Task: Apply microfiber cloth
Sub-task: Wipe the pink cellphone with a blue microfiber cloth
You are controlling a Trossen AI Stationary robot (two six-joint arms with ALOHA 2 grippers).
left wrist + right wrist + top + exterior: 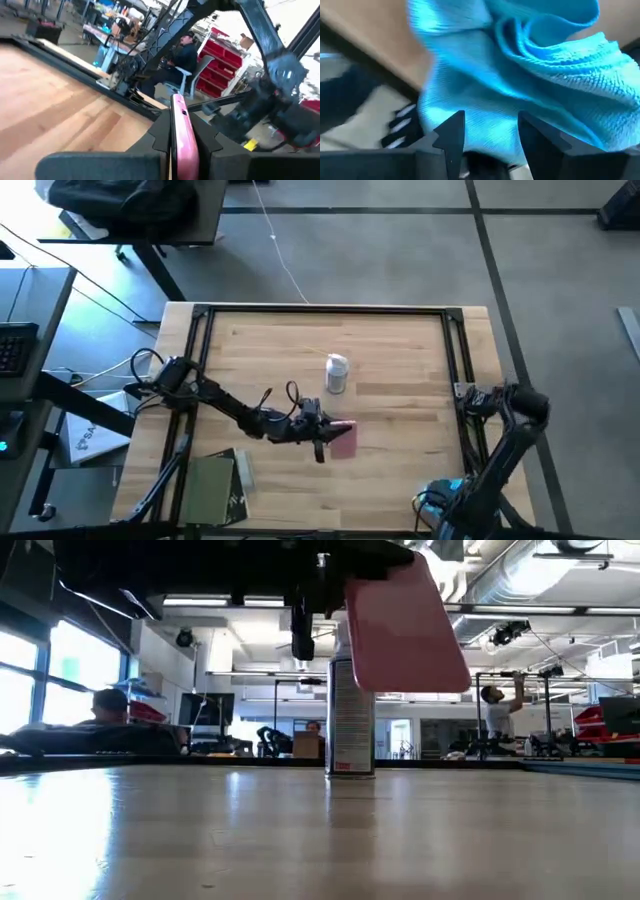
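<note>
Near the centre of the high view, the left gripper [335, 436] is clamped on a flat pink object [343, 440], holding it clear of the wooden table [400, 430]. From table height the pink object [405, 625] hangs tilted in the upper middle of the frame, above the surface and in front of a white bottle [350, 715] that stands upright on the table. In the left wrist view the two dark fingers [155, 135] press on either side of the pink object [182, 132], seen edge-on.

Just above the pink object in the high view, the white bottle [336, 373] stands by itself, near it but apart.

At the lower right of the high view the right arm is folded back at the table's right edge. Its gripper [487, 132] shows close up in its own wrist view, where the microfiber cloth [520, 75] fills most of the frame in bunched turquoise folds. The fingers [450, 135] stand spread apart with cloth between and beyond them; I cannot tell whether they pinch it. In the high view a blue patch [447, 488] shows at the lower right by that arm.

Beyond the table, people sit and stand in the room.
</note>
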